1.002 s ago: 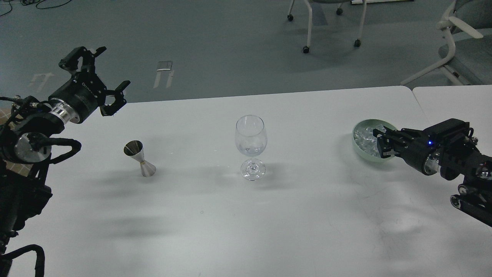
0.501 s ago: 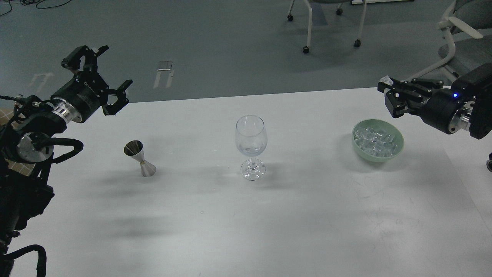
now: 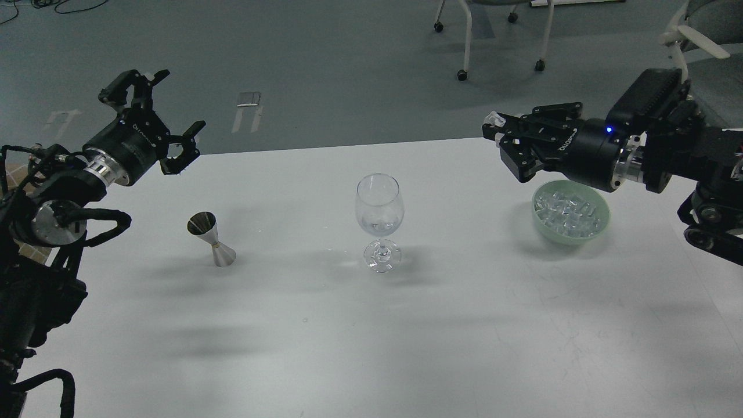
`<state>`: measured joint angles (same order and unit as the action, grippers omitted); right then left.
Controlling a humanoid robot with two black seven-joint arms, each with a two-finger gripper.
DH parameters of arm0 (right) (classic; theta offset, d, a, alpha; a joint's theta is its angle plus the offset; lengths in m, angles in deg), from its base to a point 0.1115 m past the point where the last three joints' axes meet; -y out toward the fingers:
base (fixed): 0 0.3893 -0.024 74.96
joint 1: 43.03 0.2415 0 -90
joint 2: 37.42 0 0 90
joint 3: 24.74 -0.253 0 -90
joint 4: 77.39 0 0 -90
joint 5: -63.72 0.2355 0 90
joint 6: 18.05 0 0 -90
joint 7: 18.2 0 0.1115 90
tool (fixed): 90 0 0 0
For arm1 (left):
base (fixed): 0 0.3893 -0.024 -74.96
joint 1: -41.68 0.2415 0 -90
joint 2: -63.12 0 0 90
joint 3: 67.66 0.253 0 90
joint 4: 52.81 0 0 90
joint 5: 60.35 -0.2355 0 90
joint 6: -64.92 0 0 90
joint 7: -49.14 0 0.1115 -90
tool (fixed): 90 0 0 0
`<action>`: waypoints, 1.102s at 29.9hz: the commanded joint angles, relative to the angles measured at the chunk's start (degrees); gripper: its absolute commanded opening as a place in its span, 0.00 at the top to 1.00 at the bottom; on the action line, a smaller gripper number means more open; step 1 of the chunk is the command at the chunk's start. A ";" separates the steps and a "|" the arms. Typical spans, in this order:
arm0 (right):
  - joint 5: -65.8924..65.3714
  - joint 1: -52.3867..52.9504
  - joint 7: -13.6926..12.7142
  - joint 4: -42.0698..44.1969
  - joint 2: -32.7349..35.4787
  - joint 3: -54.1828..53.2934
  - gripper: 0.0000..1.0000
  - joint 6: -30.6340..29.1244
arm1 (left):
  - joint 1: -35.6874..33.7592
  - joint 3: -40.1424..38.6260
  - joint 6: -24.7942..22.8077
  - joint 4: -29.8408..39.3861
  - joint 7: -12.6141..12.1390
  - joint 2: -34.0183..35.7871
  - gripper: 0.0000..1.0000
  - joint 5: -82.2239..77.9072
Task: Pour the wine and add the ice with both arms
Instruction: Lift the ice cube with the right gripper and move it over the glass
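— Ice (image 3: 566, 210) fills that pale green bowl (image 3: 602, 219) on the right side of the white table (image 3: 371, 325), a heap of clear cubes. See the right gripper (image 3: 504, 142) up above it, a bit to the left?

— Yes, it's lifted off the table, pointing toward the wine glass (image 3: 379, 220). A small clear cube (image 3: 493, 119) sits at the tip of its upper finger. The fingers look drawn close on it, pinching it.

— And the wine?

— Barely anything: a little clear liquid (image 3: 378, 225) low in the glass's bowl. The glass stands upright mid-table, well apart from the green bowl.

— The left gripper (image 3: 162, 116)?

— Raised over the table's far left edge, fingers spread wide, nothing between them. The steel jigger (image 3: 211, 239) stands upright on the table below it, untouched, between that arm and the glass.

— Anything behind?

— Grey floor, and office chairs (image 3: 493, 35) past the table's far edge.
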<state>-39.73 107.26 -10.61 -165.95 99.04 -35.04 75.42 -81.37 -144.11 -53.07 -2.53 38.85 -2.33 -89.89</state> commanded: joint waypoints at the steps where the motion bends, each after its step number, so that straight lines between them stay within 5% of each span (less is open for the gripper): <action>1: 0.00 0.88 -0.29 -0.21 -4.52 0.10 1.00 -1.97 | 0.01 -0.02 0.00 -0.09 0.00 -0.12 0.02 0.01; 33: 0.17 5.10 -0.64 5.94 -19.39 3.26 1.00 -6.98 | 0.18 -0.02 0.00 -0.09 0.09 -1.18 0.02 0.01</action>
<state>-39.49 112.25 -11.24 -160.77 80.18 -31.97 68.44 -81.23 -144.04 -53.08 -2.63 38.95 -3.31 -89.89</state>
